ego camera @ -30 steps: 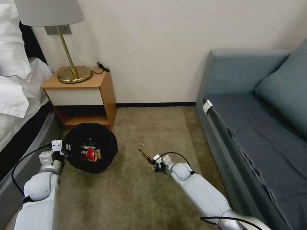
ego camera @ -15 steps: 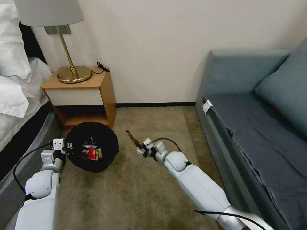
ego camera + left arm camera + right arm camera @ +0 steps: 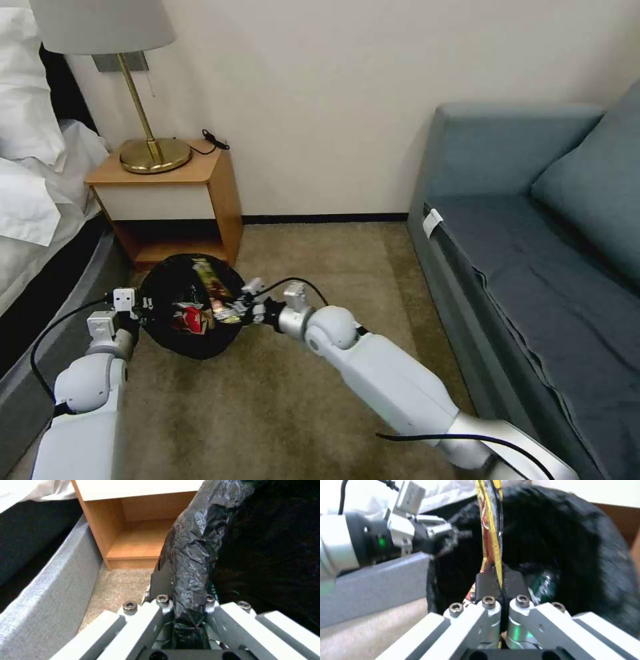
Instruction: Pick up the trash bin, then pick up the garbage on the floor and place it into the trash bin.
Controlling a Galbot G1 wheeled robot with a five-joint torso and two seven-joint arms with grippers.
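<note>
While left gripper point(image 3: 186, 620) pinches bin rim point(image 3: 196, 545), right gripper point(image 3: 498, 580) pinches wrapper point(image 3: 490, 530), contents hidden

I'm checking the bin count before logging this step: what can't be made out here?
- Head view: the right gripper and gold-brown candy wrapper cover part of the trash bin mouth; only a red snack packet is identifiable inside.
- Left wrist view: the bin's interior is black; the left gripper clamps its rim.
- Right wrist view: the bin's interior is blurred.

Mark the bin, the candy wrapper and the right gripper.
trash bin point(image 3: 157, 293), head view, black bag inside the mouth.
candy wrapper point(image 3: 489, 525), right wrist view, upright gold strip.
right gripper point(image 3: 500, 583), right wrist view, between the fingertips.
</note>
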